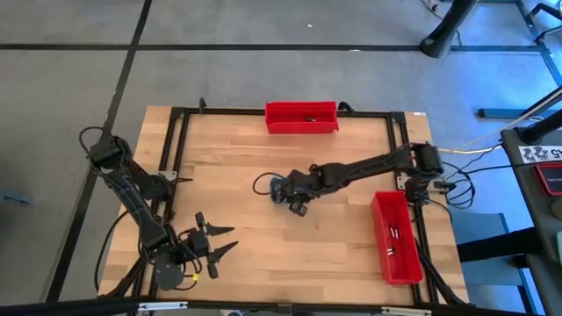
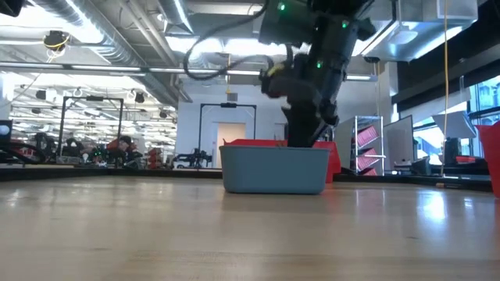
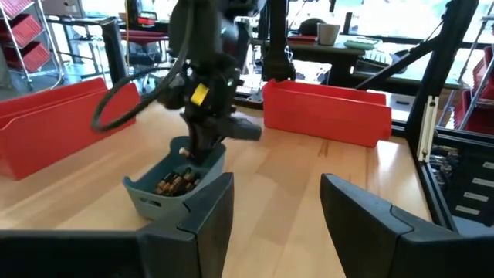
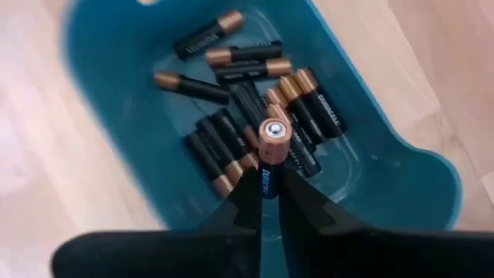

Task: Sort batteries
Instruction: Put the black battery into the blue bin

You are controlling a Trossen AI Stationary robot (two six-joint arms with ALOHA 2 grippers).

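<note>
Right wrist view: the right gripper [image 4: 266, 189] has its jaws clenched on one copper-topped battery [image 4: 272, 150], held upright just above the other batteries [image 4: 231, 100] lying in the blue tray [image 4: 401, 177] at mid-bench. The left gripper [image 1: 213, 240] waits near the bench's front-left corner — jaws released, grasping nothing.

Both robot arms are black with thin black cables looping off them, a small yellow sticker [image 3: 199, 94], tiny green lights [image 2: 282, 8], and pointy black fingers [image 4: 243, 202].
</note>
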